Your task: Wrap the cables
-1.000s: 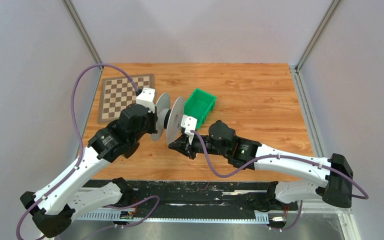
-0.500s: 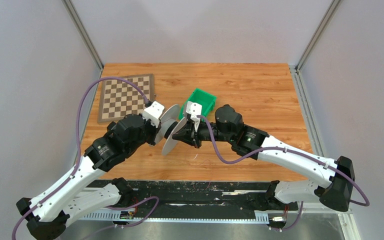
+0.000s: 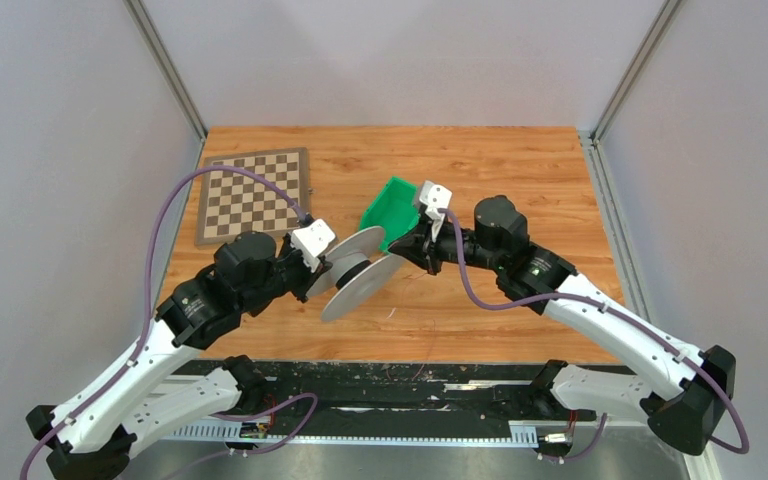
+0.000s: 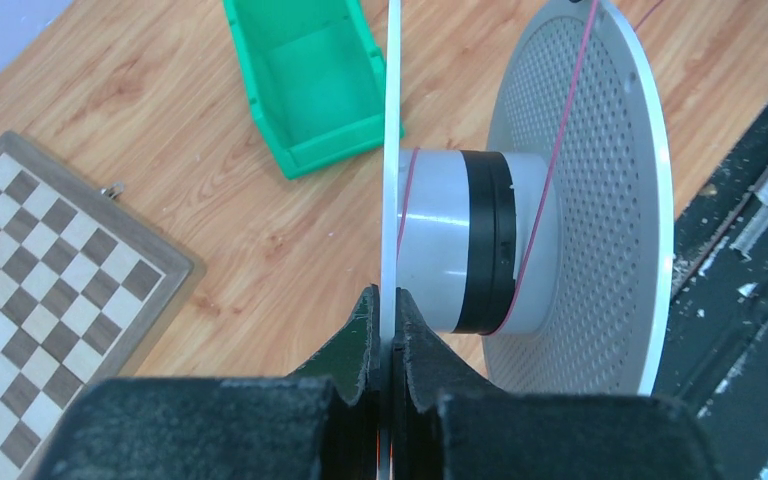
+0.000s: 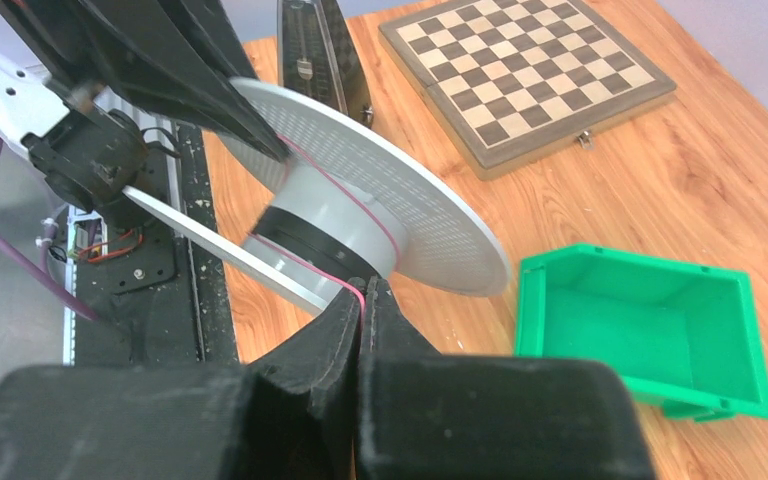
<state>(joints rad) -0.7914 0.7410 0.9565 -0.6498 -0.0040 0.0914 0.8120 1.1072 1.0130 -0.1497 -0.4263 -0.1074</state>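
The left gripper (image 4: 388,310) has its two fingers pressed together on the thin edge of one round plate of the spool (image 3: 358,272). It holds the spool up in the air over the wooden table (image 3: 520,190), tipped to one side, near the front edge.

The right gripper (image 5: 363,295) is just beside the spool. Its fingers are squeezed tight on a very thin pink wire (image 4: 552,165). The wire runs from that pinch to the grey middle part of the spool and goes around it. It also crosses the plate with the little holes, up to its rim.

A green bin (image 3: 392,205) sits on the table behind the spool. A checkered board (image 3: 253,193) lies at the far left.
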